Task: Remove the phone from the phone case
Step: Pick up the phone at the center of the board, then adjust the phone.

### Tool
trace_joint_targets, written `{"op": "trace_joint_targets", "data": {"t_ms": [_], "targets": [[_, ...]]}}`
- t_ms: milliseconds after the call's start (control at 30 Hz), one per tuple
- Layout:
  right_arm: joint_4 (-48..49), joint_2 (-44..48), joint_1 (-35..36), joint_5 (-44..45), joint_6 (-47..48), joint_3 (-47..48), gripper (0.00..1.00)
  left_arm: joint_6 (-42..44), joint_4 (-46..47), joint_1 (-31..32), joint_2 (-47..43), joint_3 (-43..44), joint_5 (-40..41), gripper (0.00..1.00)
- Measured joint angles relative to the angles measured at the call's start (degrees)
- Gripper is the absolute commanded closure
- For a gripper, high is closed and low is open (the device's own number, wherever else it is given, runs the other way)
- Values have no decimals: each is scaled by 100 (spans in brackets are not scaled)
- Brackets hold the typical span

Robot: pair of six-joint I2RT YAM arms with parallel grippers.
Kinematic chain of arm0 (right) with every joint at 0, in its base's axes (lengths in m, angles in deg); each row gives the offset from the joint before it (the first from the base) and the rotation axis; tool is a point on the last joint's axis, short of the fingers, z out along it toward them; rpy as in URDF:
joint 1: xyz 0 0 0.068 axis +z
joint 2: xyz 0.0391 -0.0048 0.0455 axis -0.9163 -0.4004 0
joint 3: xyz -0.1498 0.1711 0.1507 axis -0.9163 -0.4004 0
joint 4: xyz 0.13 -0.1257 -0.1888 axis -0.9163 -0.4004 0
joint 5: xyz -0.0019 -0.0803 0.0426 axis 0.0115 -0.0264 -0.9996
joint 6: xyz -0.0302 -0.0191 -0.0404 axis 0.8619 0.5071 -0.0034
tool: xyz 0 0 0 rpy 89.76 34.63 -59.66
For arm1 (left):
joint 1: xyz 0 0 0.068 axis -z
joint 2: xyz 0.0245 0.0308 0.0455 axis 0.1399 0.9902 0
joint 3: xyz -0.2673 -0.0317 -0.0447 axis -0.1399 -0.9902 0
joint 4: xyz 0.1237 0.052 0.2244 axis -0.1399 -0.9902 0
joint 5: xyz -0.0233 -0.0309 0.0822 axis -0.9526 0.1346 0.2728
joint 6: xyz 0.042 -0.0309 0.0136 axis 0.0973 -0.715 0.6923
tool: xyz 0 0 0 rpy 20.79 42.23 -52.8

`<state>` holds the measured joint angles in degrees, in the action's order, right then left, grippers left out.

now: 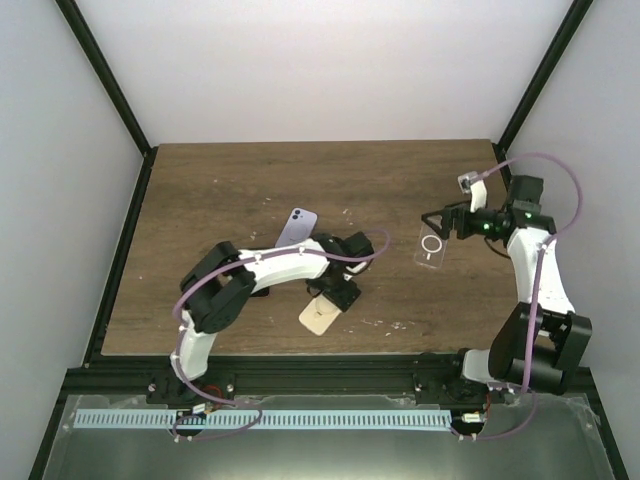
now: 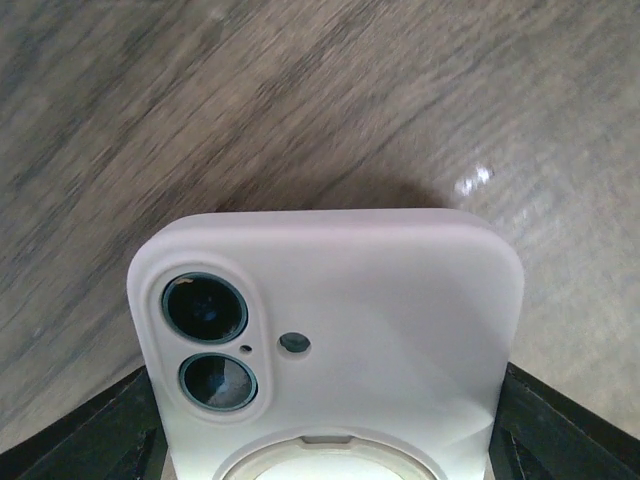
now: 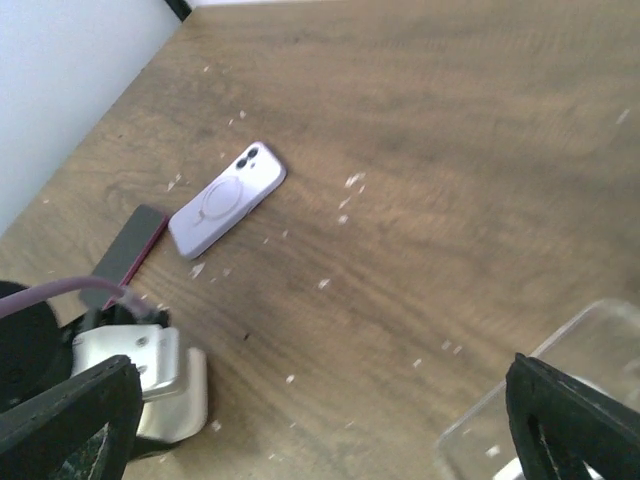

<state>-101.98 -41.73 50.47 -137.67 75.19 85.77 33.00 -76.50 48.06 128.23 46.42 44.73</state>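
The left gripper [image 1: 334,300] is sitting low in the centre of the top view, its jaws closing on the sides of a cream case [image 2: 400,300]. The phone [image 2: 205,308] is inside that case. In the left wrist view its two lenses are showing through the cutout at lower left, with the lens end pointing away from the wrist.

The right gripper [image 1: 440,222] is hanging at the right of the top view with its jaws spread wide and pinching nothing. A clear case [image 1: 431,246] is lying just beside it, and a lilac phone [image 1: 297,227] is resting on the table [image 1: 220,190] above the left arm.

The extraction looks not yet begun, as the left arm is only presenting the cased phone. Next, the right gripper is probably needing to cross over, close on the cased phone and hold it while the left lets go to re-grip.
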Motion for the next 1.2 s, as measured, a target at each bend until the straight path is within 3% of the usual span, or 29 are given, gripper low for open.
{"op": "trace_joint_targets", "data": {"t_ms": [133, 267, 467, 567, 733, 967, 1200], "targets": [[-2, 197, 0, 190, 107, 640, 0, -55, 315, -94, -841, -597, -33, 37], [-70, 601, 0, -258, 343, 737, 3, -229, 1213, -273, -2564, -1473, -127, 41], [-837, 396, 306, -1593, 1023, 737, 0, -592, 3403, -428, -4758, -2892, -317, 43], [-1040, 345, 1058, -1945, 1268, 551, 0, -793, 4461, -472, -5414, -3648, -505, 44], [-1115, 391, 2343, -2068, 1403, 264, 0, -1086, 5827, -529, -5858, -4483, -874, 45], [-1215, 151, 3504, -2094, 1408, 354, 0, -1464, 7132, -533, -5949, -4769, -1270, 45], [-1084, 7, 4236, -2013, 1091, 409, 0, -1674, 7632, -533, -5945, -4817, -1504, 46]]}}
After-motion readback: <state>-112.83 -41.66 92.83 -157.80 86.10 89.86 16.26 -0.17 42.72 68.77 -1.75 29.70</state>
